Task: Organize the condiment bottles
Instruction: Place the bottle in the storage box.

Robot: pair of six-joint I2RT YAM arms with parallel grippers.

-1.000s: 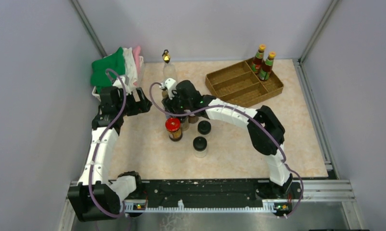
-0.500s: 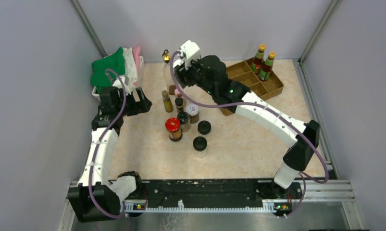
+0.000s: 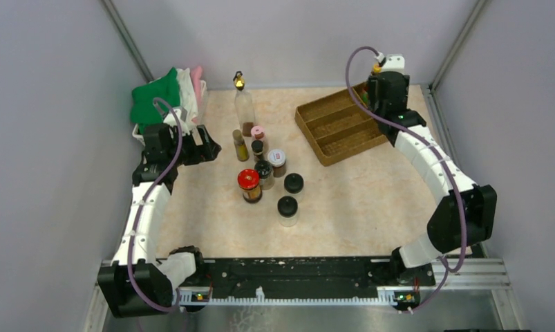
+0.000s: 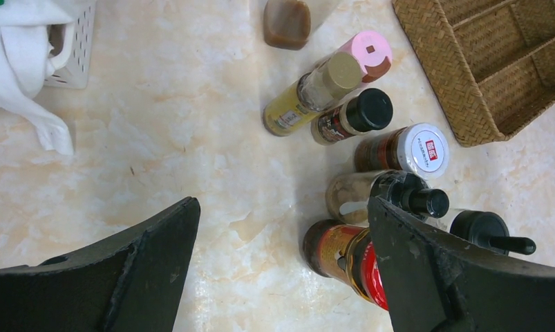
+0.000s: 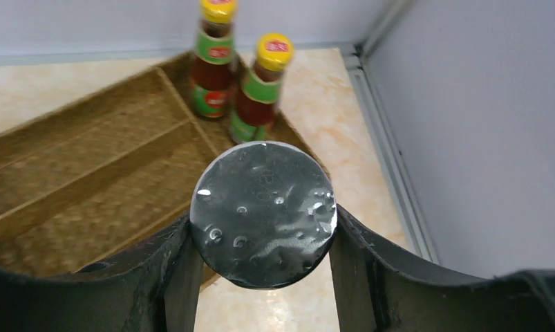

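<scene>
gripping a silver-capped jar, right gripper over the tray, left gripper wide open

From above, the two yellow-capped bottles in the tray's far corner are almost wholly covered by the right arm. In the right wrist view the silver-capped jar before the tray is shown only as a lid, its body concealed. Left of the tray, in the left wrist view, the tall clear bottle is cut by the top edge and the red-capped jar is partly hidden behind the left gripper.
</scene>
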